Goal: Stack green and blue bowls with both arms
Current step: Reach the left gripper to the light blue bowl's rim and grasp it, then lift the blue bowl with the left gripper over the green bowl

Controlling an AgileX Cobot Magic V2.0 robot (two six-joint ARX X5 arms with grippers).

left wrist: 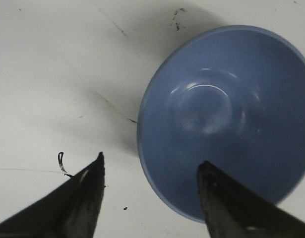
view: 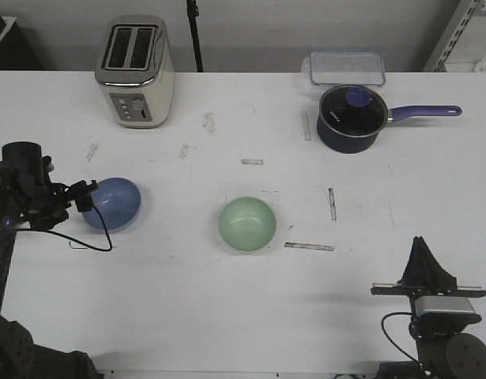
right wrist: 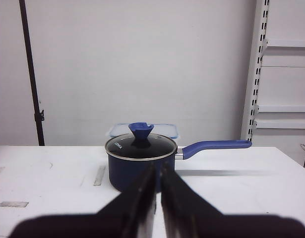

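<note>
Toaster [view: 135, 71]: you've got a cream and chrome two-slot model upright at the far left of the bench [view: 227, 316], slots up, control knobs facing you.
Saucepan [view: 352, 118]: dark blue, far right, with its glass lid [view: 352, 107] on and a blue knob [view: 356, 97] in the middle; the handle [view: 424, 112] points right.
Clear container [view: 347, 69]: look just behind the saucepan, a see-through rectangular tub at the back edge.
Tape strips [view: 309, 246]: greyish bits stuck to the bench top, one short strip near the middle, others toward the right.
Black pole [view: 195, 35]: upright behind the bench, right of the toaster.
Shelving rail [right wrist: 255, 69]: white slotted upright at the far right wall.
</note>
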